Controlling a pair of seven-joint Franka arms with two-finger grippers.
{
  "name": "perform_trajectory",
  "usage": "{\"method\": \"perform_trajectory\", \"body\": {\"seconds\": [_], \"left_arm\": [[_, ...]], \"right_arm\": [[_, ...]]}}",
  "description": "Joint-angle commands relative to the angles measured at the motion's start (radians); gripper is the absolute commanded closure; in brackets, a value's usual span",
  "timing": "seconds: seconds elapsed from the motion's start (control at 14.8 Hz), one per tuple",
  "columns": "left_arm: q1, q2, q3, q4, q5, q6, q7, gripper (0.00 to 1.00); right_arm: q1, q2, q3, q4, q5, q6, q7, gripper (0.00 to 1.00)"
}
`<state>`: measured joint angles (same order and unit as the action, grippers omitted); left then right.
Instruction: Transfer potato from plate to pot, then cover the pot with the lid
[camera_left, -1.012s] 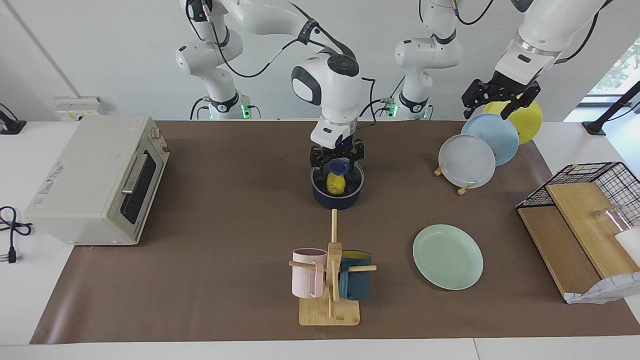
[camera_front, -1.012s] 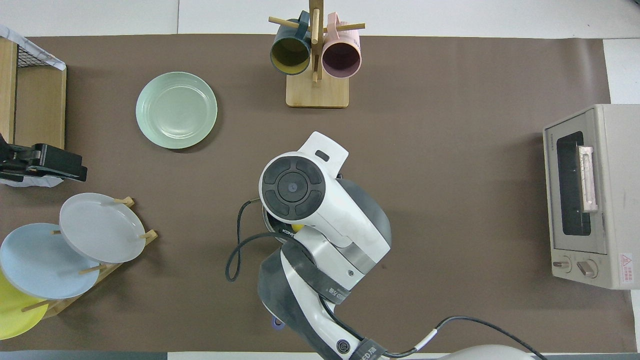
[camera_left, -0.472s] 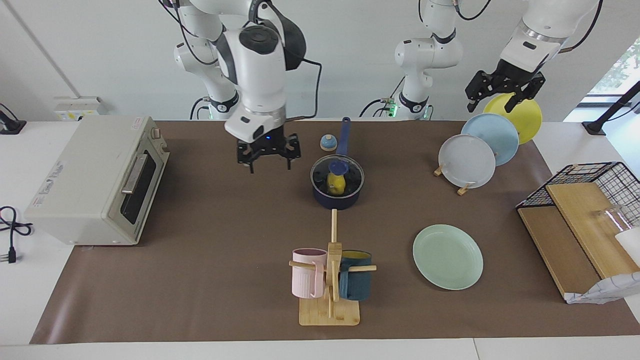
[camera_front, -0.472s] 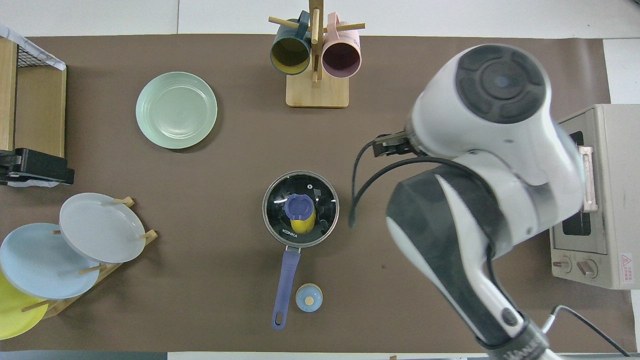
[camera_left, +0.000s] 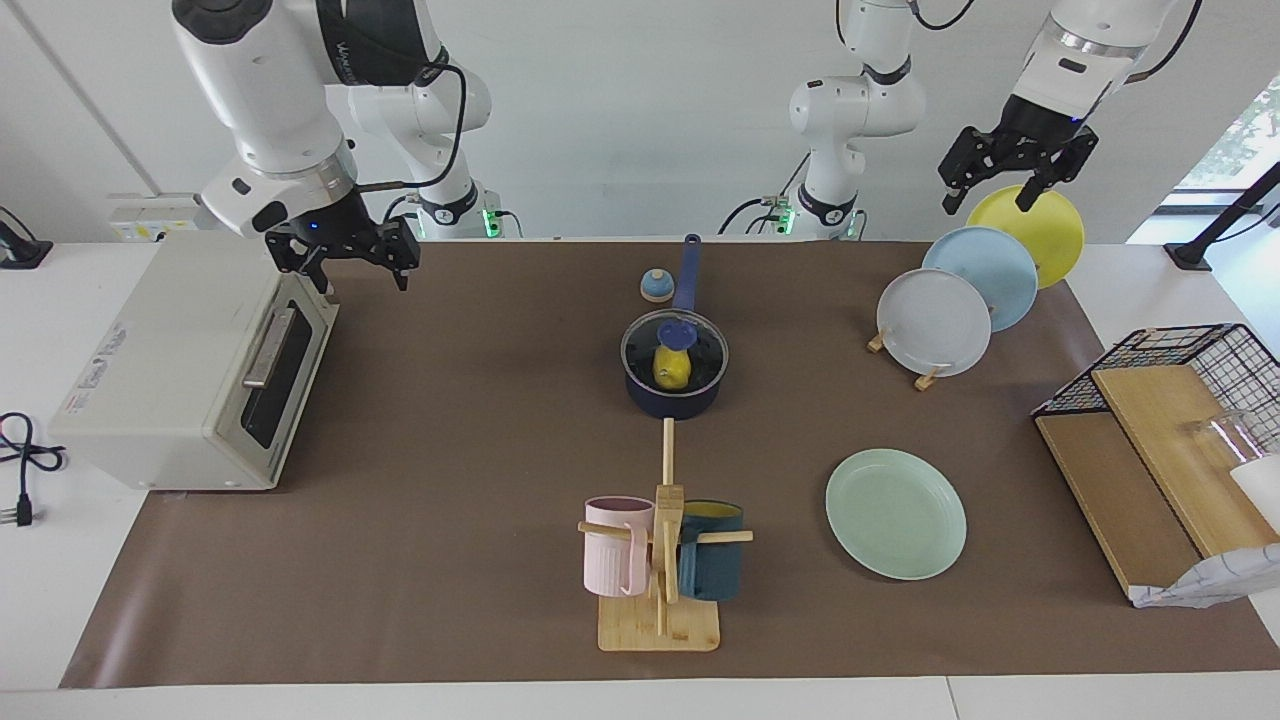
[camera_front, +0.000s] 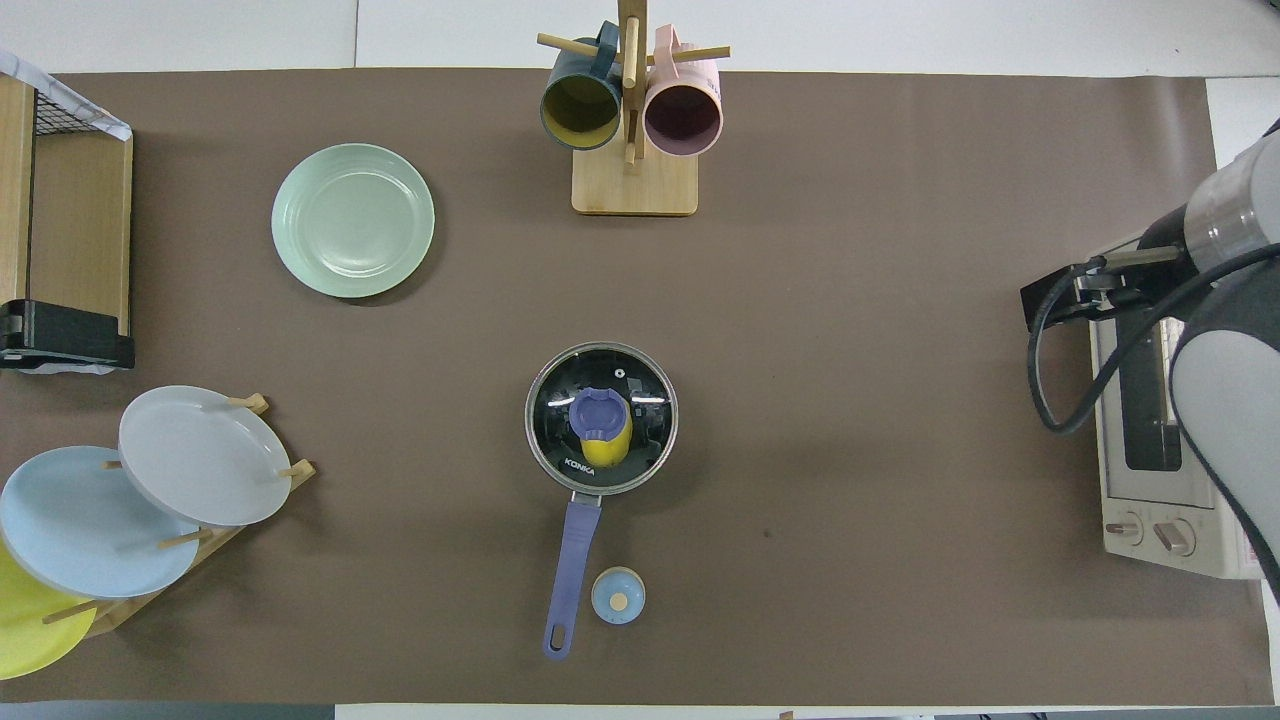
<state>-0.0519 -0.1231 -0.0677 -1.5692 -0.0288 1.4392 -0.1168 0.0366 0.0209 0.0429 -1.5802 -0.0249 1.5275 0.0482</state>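
The dark navy pot (camera_left: 675, 392) stands mid-table with its blue handle (camera_front: 570, 570) toward the robots. The glass lid (camera_front: 640, 400) with its blue knob (camera_left: 677, 331) sits flat on the pot. The yellow potato (camera_left: 672, 371) shows through the glass inside it, also in the overhead view (camera_front: 606, 449). The mint-green plate (camera_left: 895, 513) lies bare, farther from the robots, toward the left arm's end. My right gripper (camera_left: 352, 270) is open and empty, up over the toaster oven's front corner. My left gripper (camera_left: 985, 200) is open and empty, up near the wire basket.
A toaster oven (camera_left: 190, 360) stands at the right arm's end. A mug rack (camera_left: 660, 560) with a pink and a teal mug is farther out than the pot. A small bell (camera_left: 656, 286) sits beside the pot handle. A rack of upright plates (camera_left: 960, 300) and a wire basket (camera_left: 1170, 400) are at the left arm's end.
My right gripper rose from the lid's knob and swung from the pot to over the toaster oven. The lid stays on the pot. My left gripper rose a little.
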Motion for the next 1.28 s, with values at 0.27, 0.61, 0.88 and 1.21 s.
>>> {"method": "perform_trajectory", "body": {"seconds": [0.27,0.61,0.88,1.21], "left_arm": [[0.014,0.003,-0.007,-0.066,-0.002,0.012,0.066,0.00],[0.020,0.007,-0.007,-0.055,-0.008,0.012,0.066,0.00],[0.021,0.005,-0.007,-0.057,-0.008,0.012,0.066,0.00],[0.021,0.005,-0.007,-0.057,-0.008,0.013,0.066,0.00]], "right_arm": [[0.000,-0.050,-0.049,-0.040,0.031,-0.016,-0.019,0.00],[0.002,-0.068,-0.061,-0.072,0.016,0.025,-0.037,0.00],[-0.015,-0.081,-0.046,-0.089,0.019,0.026,-0.028,0.00],[-0.047,-0.078,-0.061,-0.083,0.028,0.031,-0.034,0.00]]}}
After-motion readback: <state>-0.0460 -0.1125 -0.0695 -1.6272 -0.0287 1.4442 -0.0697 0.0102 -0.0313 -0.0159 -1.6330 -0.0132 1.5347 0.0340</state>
